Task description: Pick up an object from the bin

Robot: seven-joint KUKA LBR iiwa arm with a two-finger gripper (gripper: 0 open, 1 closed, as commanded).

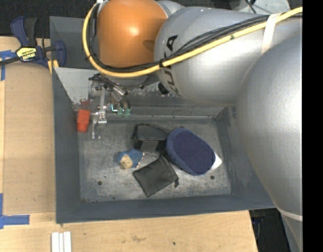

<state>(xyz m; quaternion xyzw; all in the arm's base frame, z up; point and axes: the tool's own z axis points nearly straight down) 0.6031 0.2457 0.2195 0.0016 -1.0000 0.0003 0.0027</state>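
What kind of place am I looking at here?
Probably a robotics lab's bin-picking station: a large silver robot arm over a grey metal bin of loose things, like a blue oval pad.

Item 1: black capital lettering [171, 43] on the silver housing of the arm [219, 72], running up the casing. A yellow cable [214, 45] crosses it, so we read only part, an "A" clearest, consistent with the KUKA mark. We log no other legible text.
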